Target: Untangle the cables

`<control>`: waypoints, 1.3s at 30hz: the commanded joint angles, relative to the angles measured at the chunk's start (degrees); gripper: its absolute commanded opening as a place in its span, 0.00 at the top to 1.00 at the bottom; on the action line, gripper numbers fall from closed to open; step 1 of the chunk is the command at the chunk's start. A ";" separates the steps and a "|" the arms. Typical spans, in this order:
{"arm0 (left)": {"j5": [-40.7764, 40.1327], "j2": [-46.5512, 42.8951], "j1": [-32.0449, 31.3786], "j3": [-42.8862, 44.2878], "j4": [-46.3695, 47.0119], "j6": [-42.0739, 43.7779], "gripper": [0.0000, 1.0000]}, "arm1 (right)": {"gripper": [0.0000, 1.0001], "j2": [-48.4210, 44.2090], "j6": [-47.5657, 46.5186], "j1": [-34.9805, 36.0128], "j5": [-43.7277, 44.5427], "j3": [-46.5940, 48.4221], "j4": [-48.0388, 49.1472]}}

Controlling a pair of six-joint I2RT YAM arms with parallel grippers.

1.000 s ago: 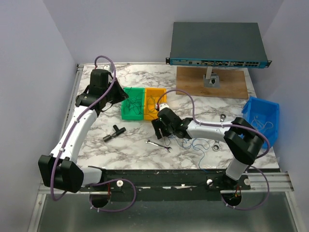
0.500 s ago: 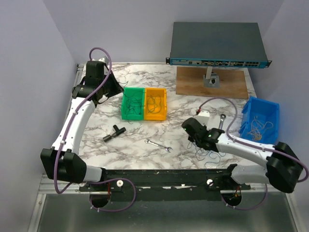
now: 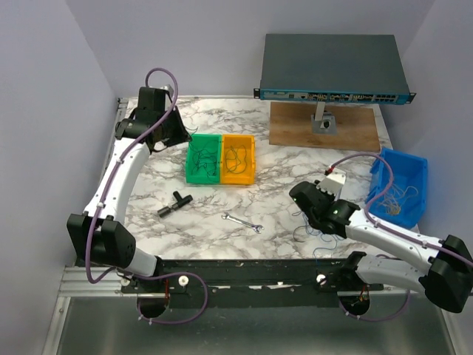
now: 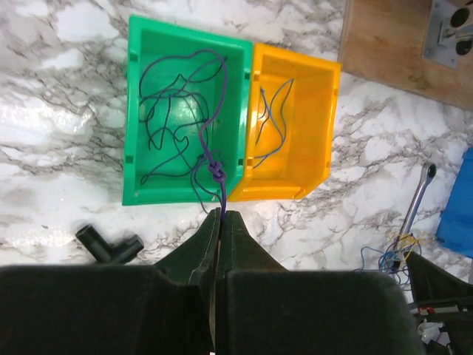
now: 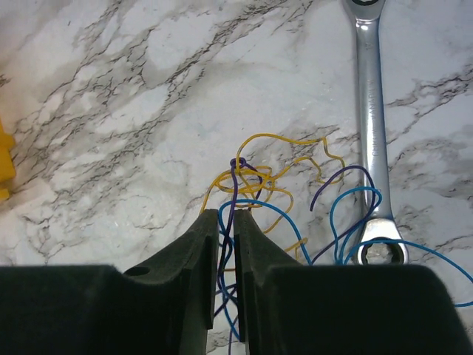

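Note:
The cables lie in groups. Purple wires sit in the green bin (image 4: 185,118) and blue ones in the orange bin (image 4: 284,126). A tangle of yellow, blue and purple wires (image 5: 281,185) lies on the marble at front right, also seen in the top view (image 3: 314,233). My left gripper (image 4: 222,214) is shut on a purple wire (image 4: 214,166) that hangs knotted down into the green bin; in the top view it is (image 3: 177,134) left of the bins. My right gripper (image 5: 228,214) is over the tangle, its jaws closed to a narrow gap on a purple strand (image 5: 233,192).
A ratchet wrench (image 5: 373,111) lies beside the tangle. A small steel wrench (image 3: 242,222) and a black T-shaped part (image 3: 174,201) lie at the front. A blue bin (image 3: 399,185) holding wires stands at right. A network switch (image 3: 332,66) sits on a wooden board (image 3: 325,129) at the back.
My right gripper left the orange bin and swung right to the tangle on the marble. My left gripper stayed beside the green bin, shifting slightly.

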 commanded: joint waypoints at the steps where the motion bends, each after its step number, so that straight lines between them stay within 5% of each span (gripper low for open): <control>1: -2.99 2.03 -0.31 10.07 -5.14 2.57 1.00 | 0.62 1.23 0.73 -0.04 4.73 1.01 -0.95; 2: -3.32 2.63 -0.37 11.68 -5.84 2.83 1.00 | 0.41 1.41 -1.08 -0.05 3.83 1.30 0.18; 3: -3.68 3.27 -0.39 12.95 -6.46 3.10 1.00 | 0.30 1.55 -2.67 -0.03 3.19 1.57 1.01; 6: -5.22 5.24 -0.39 16.77 -8.24 3.78 1.00 | 0.19 1.00 -6.11 -0.05 1.83 2.12 2.93; 15: -8.42 8.08 -0.48 16.07 -4.91 2.92 1.00 | 0.17 -2.36 -10.06 -0.03 0.32 1.54 6.62; 30: -21.09 6.05 -3.73 2.51 15.56 0.33 1.00 | 0.15 -3.97 -13.41 -0.05 -1.81 1.50 10.85; 39: -24.66 7.94 -11.49 -7.20 10.98 -2.80 1.00 | 0.15 -4.43 -12.36 -0.13 -1.92 0.51 10.90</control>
